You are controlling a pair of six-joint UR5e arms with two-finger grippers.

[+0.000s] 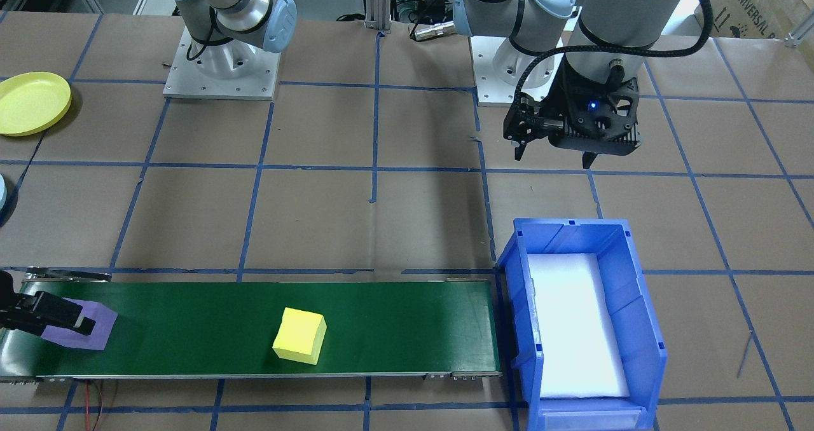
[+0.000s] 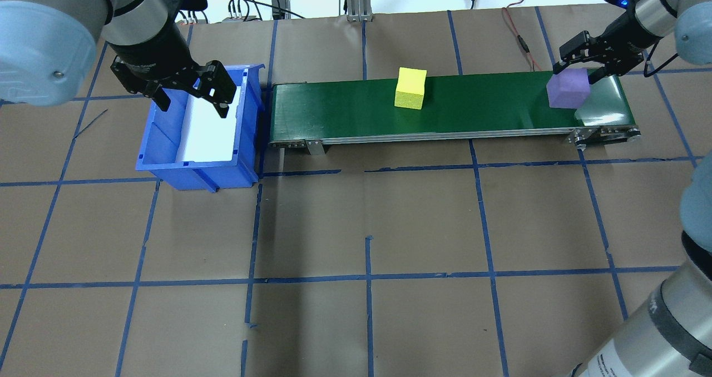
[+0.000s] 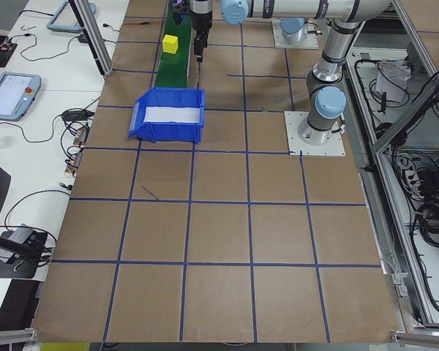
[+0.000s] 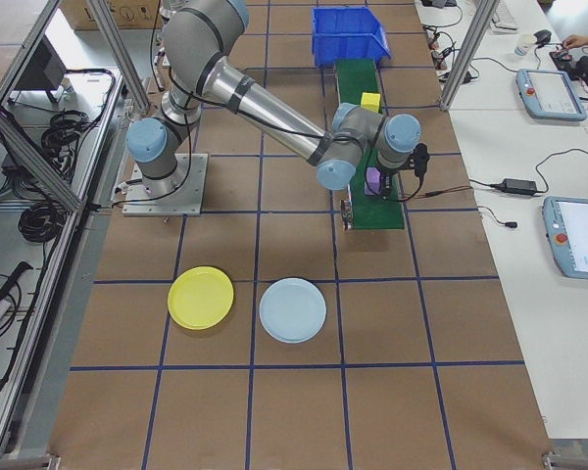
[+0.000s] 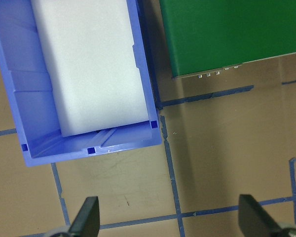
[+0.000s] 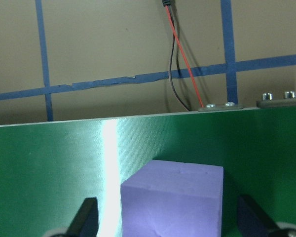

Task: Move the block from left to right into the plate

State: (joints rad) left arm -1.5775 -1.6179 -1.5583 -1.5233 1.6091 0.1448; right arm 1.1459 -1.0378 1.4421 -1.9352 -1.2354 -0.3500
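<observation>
Block in question, purple block [image 2: 568, 88]: sits at the right end of the green conveyor [image 2: 445, 110], between the spread fingers of the right end effector [image 2: 575, 71]. In the right wrist view the fingertips [image 6: 84, 217] stand wide on either side of it with belt showing in the gaps; not gripped yet.

Left end effector [image 2: 192, 96]: open wide, holding nothing, hovering beside the blue bin [image 2: 194, 171] at the conveyor's left end.

Yellow plate [image 4: 201, 297] lies on the bench, well apart from the conveyor, just beside a light blue plate [image 4: 293, 309].

Risks, as I judge them:
- If the belt runs, the block could drift out from between the fingers before they close; a late or off-centre pinch would catch an edge and tip it.
- Foam-looking block; a hard squeeze might deform it and let it slip on the way over.
- Two plates side by side: a loose release could land in the blue one or on a rim.

Count:
- blocks: two (one purple, one yellow block [image 2: 410, 88] mid-belt)
- plates: two
- bin: one
- conveyor: one
- arms: two
</observation>
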